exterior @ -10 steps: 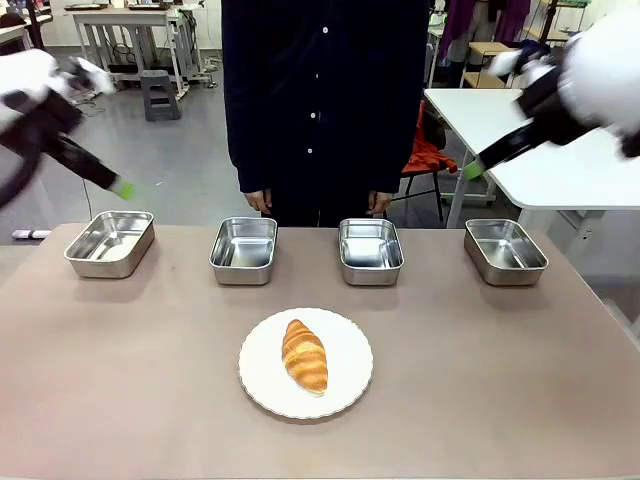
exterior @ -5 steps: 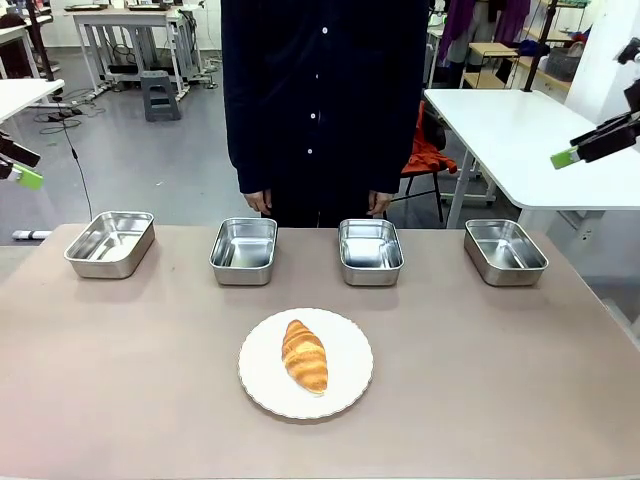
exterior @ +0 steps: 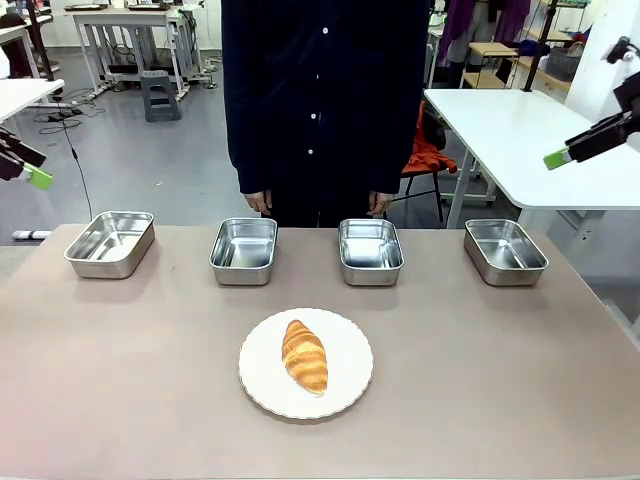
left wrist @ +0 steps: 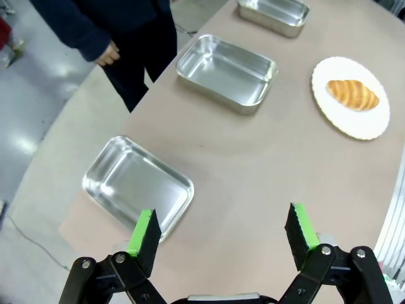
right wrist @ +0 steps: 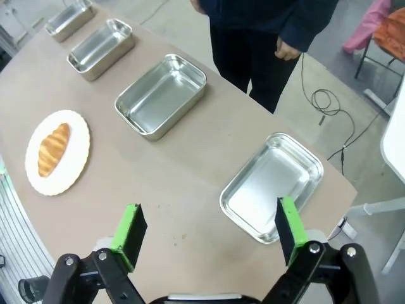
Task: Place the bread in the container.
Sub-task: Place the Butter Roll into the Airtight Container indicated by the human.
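Left claw [left wrist: 223,228] and right claw [right wrist: 209,225] hang wide open.

I count four shiny metal pans on my screen: the left end pan [exterior: 110,243], the left middle pan [exterior: 244,250], the right middle pan [exterior: 370,250] and the right end pan [exterior: 505,250]. There is one white plate [exterior: 350,345]. There is one bread [exterior: 305,355], a croissant. There is one tan table [exterior: 120,390]. I see one person [exterior: 325,90] with two hands, one hand [exterior: 259,202] and the other hand [exterior: 380,203]. I have two grippers, the left gripper [left wrist: 223,228] and the right gripper [right wrist: 207,228]. Each has two fingers [left wrist: 144,240], so four fingers and four green pads [right wrist: 130,229] in all.
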You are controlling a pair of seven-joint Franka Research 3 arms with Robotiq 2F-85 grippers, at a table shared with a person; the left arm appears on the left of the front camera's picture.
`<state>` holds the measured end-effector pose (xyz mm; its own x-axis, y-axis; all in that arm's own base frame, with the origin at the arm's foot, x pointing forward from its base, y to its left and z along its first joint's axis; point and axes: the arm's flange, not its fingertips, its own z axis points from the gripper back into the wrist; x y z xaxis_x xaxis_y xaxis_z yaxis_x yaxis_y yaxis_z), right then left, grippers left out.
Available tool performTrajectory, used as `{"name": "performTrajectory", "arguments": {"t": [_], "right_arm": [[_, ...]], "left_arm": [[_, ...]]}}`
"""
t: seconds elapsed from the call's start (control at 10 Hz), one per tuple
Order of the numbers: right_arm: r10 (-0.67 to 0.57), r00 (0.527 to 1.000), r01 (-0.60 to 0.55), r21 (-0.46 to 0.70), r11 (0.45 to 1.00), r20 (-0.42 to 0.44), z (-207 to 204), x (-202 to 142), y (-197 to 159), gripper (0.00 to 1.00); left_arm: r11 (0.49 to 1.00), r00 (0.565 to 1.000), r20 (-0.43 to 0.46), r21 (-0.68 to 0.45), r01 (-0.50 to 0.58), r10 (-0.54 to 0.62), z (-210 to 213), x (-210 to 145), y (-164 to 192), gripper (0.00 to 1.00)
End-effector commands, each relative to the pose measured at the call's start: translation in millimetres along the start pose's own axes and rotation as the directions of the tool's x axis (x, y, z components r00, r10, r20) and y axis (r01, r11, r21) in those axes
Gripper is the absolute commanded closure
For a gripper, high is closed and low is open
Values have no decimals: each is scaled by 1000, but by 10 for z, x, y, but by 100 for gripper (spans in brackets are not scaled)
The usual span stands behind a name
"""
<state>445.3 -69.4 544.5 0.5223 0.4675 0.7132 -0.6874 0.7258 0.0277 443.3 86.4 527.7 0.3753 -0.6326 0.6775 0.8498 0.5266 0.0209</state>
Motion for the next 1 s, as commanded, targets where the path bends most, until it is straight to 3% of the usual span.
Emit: {"name": "performTrajectory", "arguments": {"t": [0.0,0.4,0.7,0.9], "right_arm": [[-7,998,6,24,1000,65,303,-73,-298,0],[-38,982,34,24,999,187,727,-163,-605,0],[-52,977,48,25,999,207,810,-153,-660,0],[-63,976,61,19,998,209,826,-157,-681,0]], "left_arm": [[999,997,64,24,-47,46,238,-129,175,0],[993,982,155,42,-112,105,522,-116,206,0],[978,964,192,60,-199,185,671,-89,116,0],[978,965,189,61,-198,183,704,-11,-16,0]]}}
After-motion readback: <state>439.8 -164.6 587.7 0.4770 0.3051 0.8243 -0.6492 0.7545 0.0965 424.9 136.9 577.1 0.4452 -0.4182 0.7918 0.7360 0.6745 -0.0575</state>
